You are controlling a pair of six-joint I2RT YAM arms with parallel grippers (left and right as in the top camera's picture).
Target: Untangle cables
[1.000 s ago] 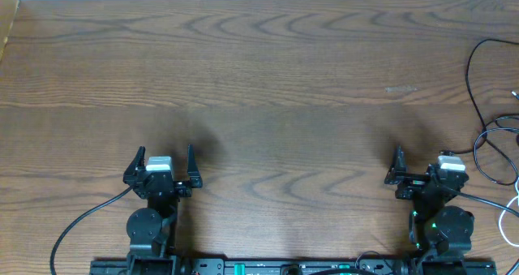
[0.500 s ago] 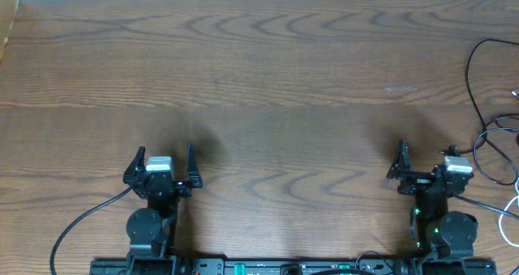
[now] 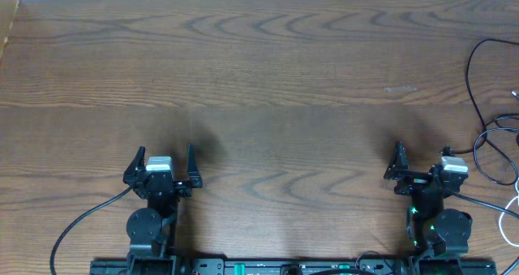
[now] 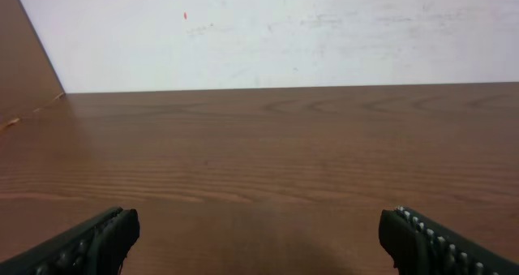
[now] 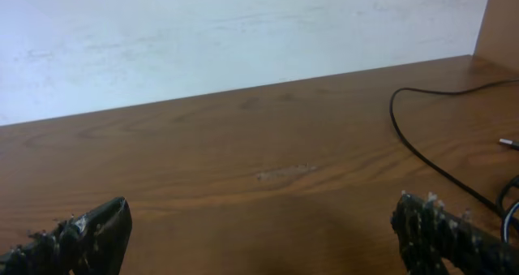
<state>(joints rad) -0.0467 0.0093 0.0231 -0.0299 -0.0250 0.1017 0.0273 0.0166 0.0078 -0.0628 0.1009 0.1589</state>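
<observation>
The cables lie at the table's far right edge in the overhead view. A black cable [image 3: 472,76] curves down into loose loops [image 3: 491,141], and a white cable [image 3: 511,208] runs below them, partly cut off by the frame. The right wrist view shows the black cable [image 5: 422,157] ahead and to the right. My right gripper [image 3: 420,160] [image 5: 259,234] stands open over bare wood, left of the cables and apart from them. Far off at the lower left, my left gripper [image 3: 165,153] [image 4: 259,238] is also open, with nothing between its fingers.
The brown wooden table [image 3: 268,80] ends at a white wall along the back. A wooden side panel [image 3: 6,23] stands at the left, and another [image 5: 499,23] at the right. Thick black arm wires [image 3: 81,222] trail near both bases.
My right wrist has shifted slightly back to the left. The left arm and the cables have not moved.
</observation>
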